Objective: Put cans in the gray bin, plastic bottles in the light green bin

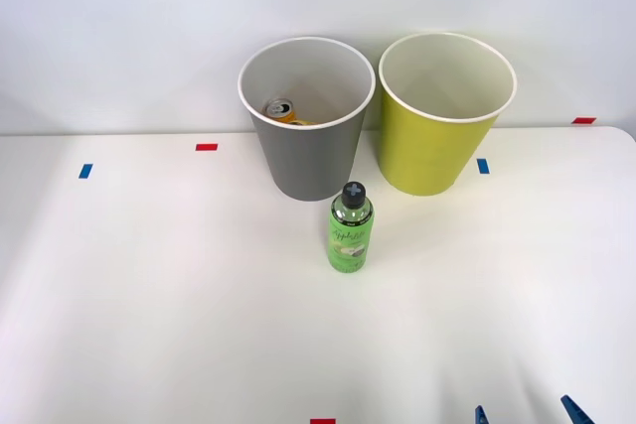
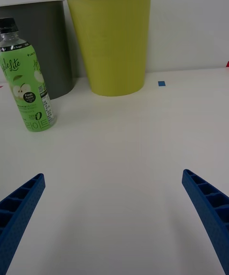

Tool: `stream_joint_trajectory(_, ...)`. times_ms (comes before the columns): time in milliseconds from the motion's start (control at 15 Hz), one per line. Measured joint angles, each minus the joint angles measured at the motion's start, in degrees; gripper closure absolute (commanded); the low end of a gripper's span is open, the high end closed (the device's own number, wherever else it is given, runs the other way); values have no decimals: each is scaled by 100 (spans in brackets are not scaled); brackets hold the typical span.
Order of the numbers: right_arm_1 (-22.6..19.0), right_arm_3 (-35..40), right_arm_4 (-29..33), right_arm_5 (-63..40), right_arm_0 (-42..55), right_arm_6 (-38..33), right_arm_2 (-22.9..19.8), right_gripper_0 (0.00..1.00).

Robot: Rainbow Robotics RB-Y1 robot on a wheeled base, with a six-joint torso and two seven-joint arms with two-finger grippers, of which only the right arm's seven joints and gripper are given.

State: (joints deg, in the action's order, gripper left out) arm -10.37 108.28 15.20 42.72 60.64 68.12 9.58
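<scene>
The plastic bottle [image 2: 27, 81], its label reading "Apple Lite" and "Fresh Apple", is standing upright on the table [image 1: 149, 285] at the gray bin's [image 1: 306, 161] five o'clock; the can [image 1: 281, 109] is lying inside that bin, the light green bin [image 1: 437, 146] is sitting at its three o'clock, and the right gripper [image 2: 112, 217] is hovering with fingers spread wide, holding nothing

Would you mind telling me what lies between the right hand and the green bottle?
Nothing: bare white table separates the open right hand from the upright bottle, as the wrist view shows.
</scene>
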Motion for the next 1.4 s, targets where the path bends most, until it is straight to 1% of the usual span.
stream_joint_trajectory(1400, 0, 0, 0, 0, 0, 0, 0, 0)
